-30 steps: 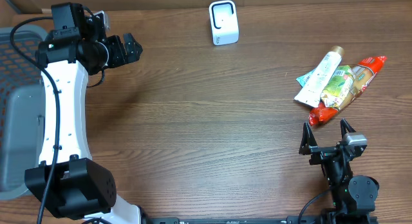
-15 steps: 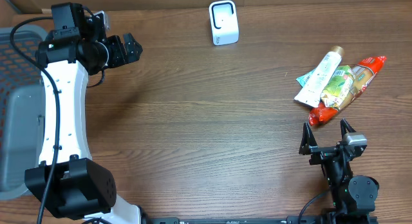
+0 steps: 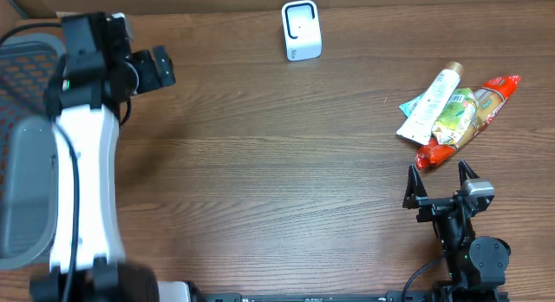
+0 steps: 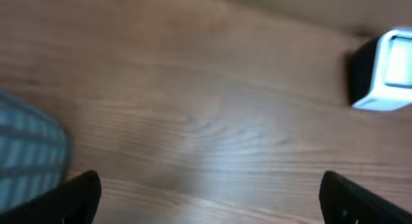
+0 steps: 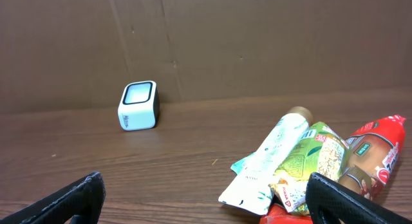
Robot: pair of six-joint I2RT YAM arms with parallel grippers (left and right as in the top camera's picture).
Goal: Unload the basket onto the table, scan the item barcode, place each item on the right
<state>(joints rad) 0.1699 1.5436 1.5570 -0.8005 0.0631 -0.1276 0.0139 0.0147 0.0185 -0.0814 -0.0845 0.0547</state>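
2 hands spread wide, empty: left hand [image 3: 166,68], right hand [image 3: 440,169]. Glossy pouches [image 3: 460,120] and 1 white tube [image 3: 431,107] heaped on wood-grain counter [image 3: 277,163]; rounded white box scanner [image 3: 301,30] stands apart.

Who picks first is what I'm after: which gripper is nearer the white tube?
Right. The right gripper sits open close to the white tube, on its near side toward the robot; the left gripper, also open, is far across the table at the back left.
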